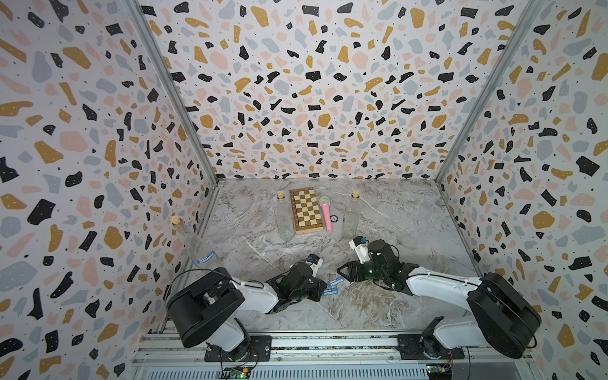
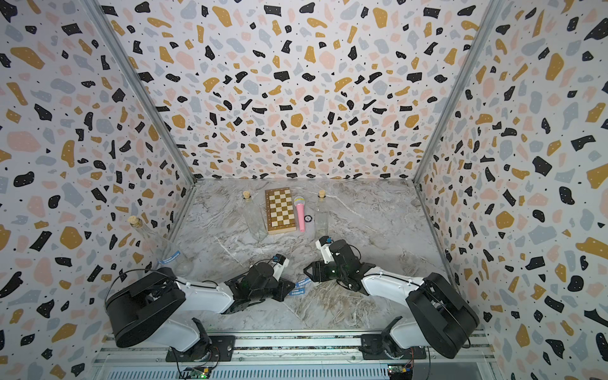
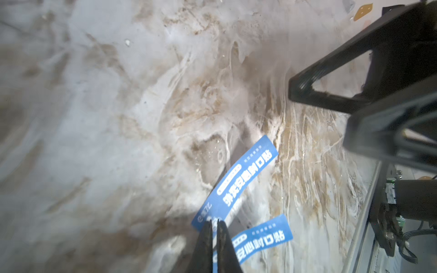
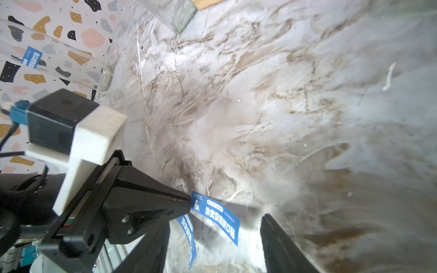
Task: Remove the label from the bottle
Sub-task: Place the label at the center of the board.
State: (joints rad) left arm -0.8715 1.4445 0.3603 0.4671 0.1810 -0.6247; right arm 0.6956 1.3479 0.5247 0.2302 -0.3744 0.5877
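While pinching label (image 3: 236, 184), left arm (image 1: 253, 292) low.

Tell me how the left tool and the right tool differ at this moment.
The left tool is shut; the right tool stands open. The left tool pinches one end of a blue label; the right tool holds nothing, though that label's free end lies near its jaws. Shared: both are black, low over the marble table and pointed toward each other.
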